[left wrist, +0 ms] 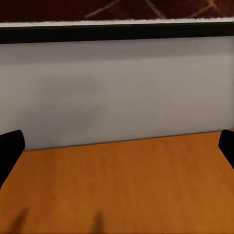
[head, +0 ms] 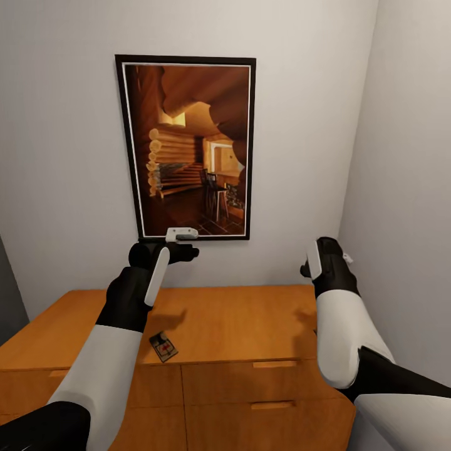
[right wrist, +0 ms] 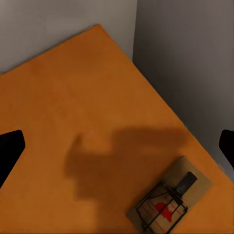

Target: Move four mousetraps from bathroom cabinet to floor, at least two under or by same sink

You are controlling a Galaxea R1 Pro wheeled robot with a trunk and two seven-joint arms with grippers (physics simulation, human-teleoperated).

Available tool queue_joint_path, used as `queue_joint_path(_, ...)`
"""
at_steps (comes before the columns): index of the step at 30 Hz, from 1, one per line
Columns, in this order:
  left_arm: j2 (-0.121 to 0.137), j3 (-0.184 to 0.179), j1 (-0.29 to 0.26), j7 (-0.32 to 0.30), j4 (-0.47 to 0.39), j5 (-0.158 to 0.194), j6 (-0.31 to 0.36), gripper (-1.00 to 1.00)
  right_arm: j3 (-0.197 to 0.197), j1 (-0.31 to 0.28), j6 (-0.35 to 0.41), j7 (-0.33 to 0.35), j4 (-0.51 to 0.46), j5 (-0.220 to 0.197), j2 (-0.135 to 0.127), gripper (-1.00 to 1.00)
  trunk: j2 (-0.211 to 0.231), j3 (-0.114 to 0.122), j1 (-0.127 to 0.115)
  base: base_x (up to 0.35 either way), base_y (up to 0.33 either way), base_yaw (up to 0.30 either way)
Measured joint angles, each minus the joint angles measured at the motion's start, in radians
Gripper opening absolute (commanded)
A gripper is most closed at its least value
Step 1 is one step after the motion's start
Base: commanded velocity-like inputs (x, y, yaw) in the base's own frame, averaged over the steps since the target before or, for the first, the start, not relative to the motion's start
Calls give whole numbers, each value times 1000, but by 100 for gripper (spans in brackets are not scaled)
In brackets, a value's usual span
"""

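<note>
Left gripper (head: 178,241) and right gripper (head: 313,266), both raised above the cabinet (head: 250,319) with fingers spread wide and nothing between them. One mousetrap (head: 163,346) lies flat near the top's front edge, beside the left forearm; another mousetrap (right wrist: 168,202) lies near a wall-side edge. A framed picture (head: 188,147) hangs behind.

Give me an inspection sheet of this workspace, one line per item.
Surface: orange-brown cabinet top, drawers shut.
Job's things: one mousetrap near the top's front edge, beside the left forearm; the right wrist view shows a mousetrap by a top's edge.
Clutter: nothing seen.
Grippers: left pincer open above the top, facing the wall; right pincer open, empty.
Cables: nothing seen.
Surroundings: framed picture on a pale wall; side wall close at right.
</note>
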Motion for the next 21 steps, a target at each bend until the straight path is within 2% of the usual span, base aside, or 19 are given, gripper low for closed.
queue_joint_path(11, 0, 0, 0, 0, 0, 0, 0, 100, -7, 0, 0, 6, 16, -1, -1, 100, 0, 0, 0, 3, 0, 0)
queue_joint_path(17, 0, 0, 0, 0, 0, 0, 0, 100, -31, 0, 0, 8, 17, -1, -34, 100, 0, 0, 0, 0, 0, 0)
queue_joint_path(21, 0, 0, 0, 0, 0, 0, 0, 100, -46, 0, 0, 20, 18, -1, -74, 100, 0, 0, 0, 0, 0, 0)
